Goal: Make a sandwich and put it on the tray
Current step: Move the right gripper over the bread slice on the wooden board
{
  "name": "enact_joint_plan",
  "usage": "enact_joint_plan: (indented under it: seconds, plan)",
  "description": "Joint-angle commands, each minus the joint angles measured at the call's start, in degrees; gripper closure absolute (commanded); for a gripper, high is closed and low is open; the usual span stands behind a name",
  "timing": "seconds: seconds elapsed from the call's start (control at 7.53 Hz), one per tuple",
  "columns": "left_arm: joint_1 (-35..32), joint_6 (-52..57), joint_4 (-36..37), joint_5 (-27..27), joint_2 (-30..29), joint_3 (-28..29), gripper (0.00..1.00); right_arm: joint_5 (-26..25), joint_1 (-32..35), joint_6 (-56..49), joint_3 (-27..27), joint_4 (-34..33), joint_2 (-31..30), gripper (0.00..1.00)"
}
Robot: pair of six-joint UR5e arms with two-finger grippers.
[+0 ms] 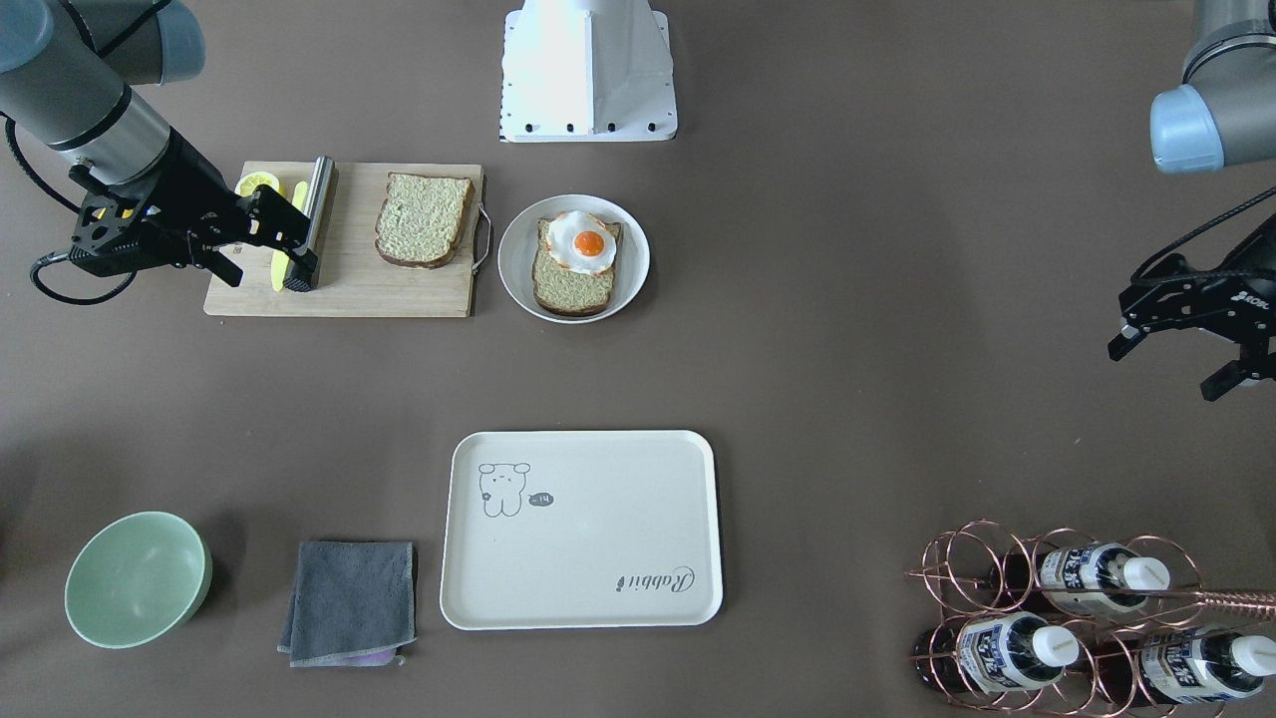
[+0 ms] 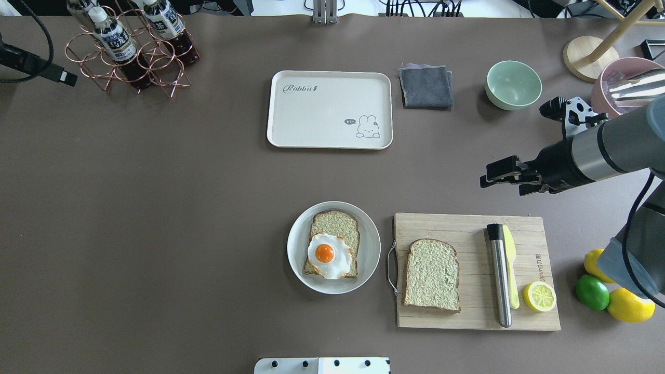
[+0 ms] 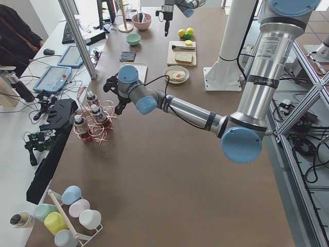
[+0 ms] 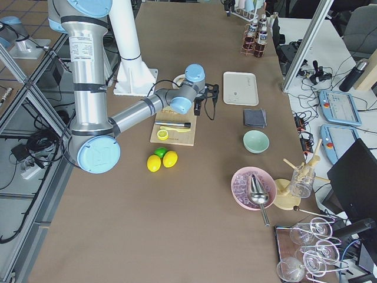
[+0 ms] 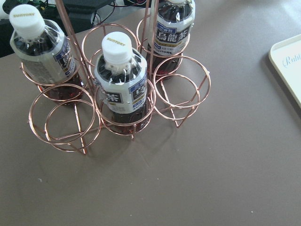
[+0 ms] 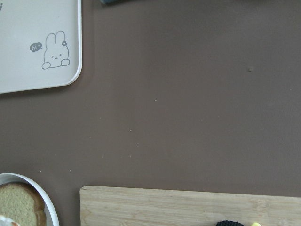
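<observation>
Well, the sandwich (image 2: 335, 224) sits half made on the plate (image 2: 370, 249), and the second slice (image 2: 432, 275) is on the board (image 2: 467, 234). It is soft, light bread, I think, so pinch it gently at the crusts. Left gripper (image 1: 1164, 371) and right gripper (image 2: 493, 175) both have jaws apart.

Bare table (image 2: 208, 208) runs from the plate (image 2: 371, 249) to the tray (image 2: 332, 114), while the grey cloth (image 2: 426, 85) and green bowl (image 2: 513, 84) stand just right of the tray and the bottle rack (image 2: 130, 57) well to its left.
</observation>
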Motion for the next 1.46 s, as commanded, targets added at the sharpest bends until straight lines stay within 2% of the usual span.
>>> enact_joint_plan:
  seconds: [0.0,0.27,0.8,0.93,1.06,1.19,1.33]
  plan:
    - [1.7,-5.9,-2.7,0.1,-0.4,0.6,0.02,-6.9,-7.6,10.6,1.3,3.0,-1.8,0.00]
    - [3.1,-6.1,-2.9,0.1,-0.5,1.4,0.02,-15.4,-15.7,13.2,1.7,2.9,-2.4,0.00]
    - [3.1,-7.4,-3.1,0.1,-0.8,1.4,0.02,-23.6,-25.6,14.0,2.5,3.0,-4.0,0.00]
    - [3.1,-7.4,-3.1,0.1,-0.8,1.4,0.02,-23.8,-26.5,14.0,2.9,3.0,-4.0,0.01]
    - [3.1,-7.4,-3.1,0.1,-0.9,1.5,0.02,-23.8,-26.7,14.0,3.0,3.0,-4.1,0.18]
    - [3.1,-7.5,-3.1,0.1,-0.9,1.4,0.02,-23.8,-27.3,14.0,3.0,3.0,-4.3,0.27]
    - [3.1,-7.4,-3.1,0.1,-0.9,1.4,0.02,-23.8,-27.7,14.0,3.1,3.0,-4.4,0.29]
